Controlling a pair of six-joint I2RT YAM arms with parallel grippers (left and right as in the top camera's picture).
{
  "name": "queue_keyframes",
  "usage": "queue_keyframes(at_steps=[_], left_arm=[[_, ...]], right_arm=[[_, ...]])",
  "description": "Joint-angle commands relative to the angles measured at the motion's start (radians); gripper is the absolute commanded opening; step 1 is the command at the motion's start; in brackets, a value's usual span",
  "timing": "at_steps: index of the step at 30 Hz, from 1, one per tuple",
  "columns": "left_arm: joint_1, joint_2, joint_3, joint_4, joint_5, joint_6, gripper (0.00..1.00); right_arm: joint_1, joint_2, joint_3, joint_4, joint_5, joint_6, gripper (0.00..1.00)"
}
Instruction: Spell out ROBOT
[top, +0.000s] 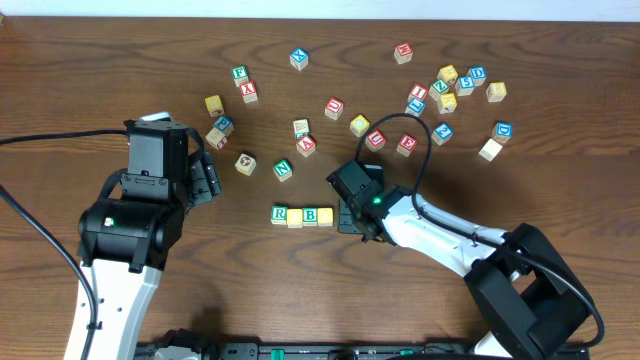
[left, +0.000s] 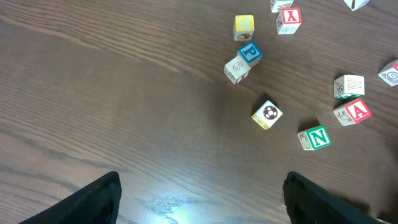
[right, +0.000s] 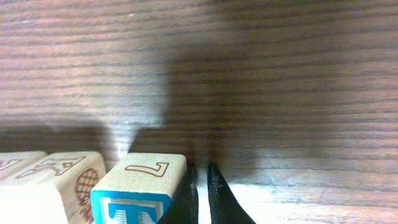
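Right end effector (right: 202, 190) closed, holding nothing, seemingly touching the T cube (right: 140, 186), which sits at the right end of the row (top: 302, 215). Left end effector (left: 205, 202) open, empty, over bare table (left: 93, 93). My worry: sideways drift knocks T crooked, buckling the row.

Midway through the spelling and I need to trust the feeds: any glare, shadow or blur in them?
Overhead: even light, sharp; R and B read clearly. Left wrist: the N is crisp, one pale glare patch on the table near the bottom edge. Right wrist: heavy shadow across the table above the T, whose neighbour is soft and washed out.
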Motion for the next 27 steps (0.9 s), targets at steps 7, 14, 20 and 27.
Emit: queue_keyframes(at_steps=[7, 14, 20, 27], left_arm=[[0.004, -0.002, 0.02, -0.001, -0.02, 0.017, 0.82], [0.004, -0.002, 0.02, -0.001, -0.02, 0.017, 0.82], [0.004, -0.002, 0.02, -0.001, -0.02, 0.017, 0.82], [0.004, -0.002, 0.02, -0.001, -0.02, 0.017, 0.82]], right_arm=[[0.035, 0.017, -0.006, 0.024, -0.05, -0.029, 0.03], [0.035, 0.017, -0.006, 0.023, -0.023, -0.028, 0.04], [0.035, 0.017, -0.006, -0.012, 0.061, -0.004, 0.04], [0.024, 0.017, -0.006, -0.078, 0.195, 0.036, 0.04]])
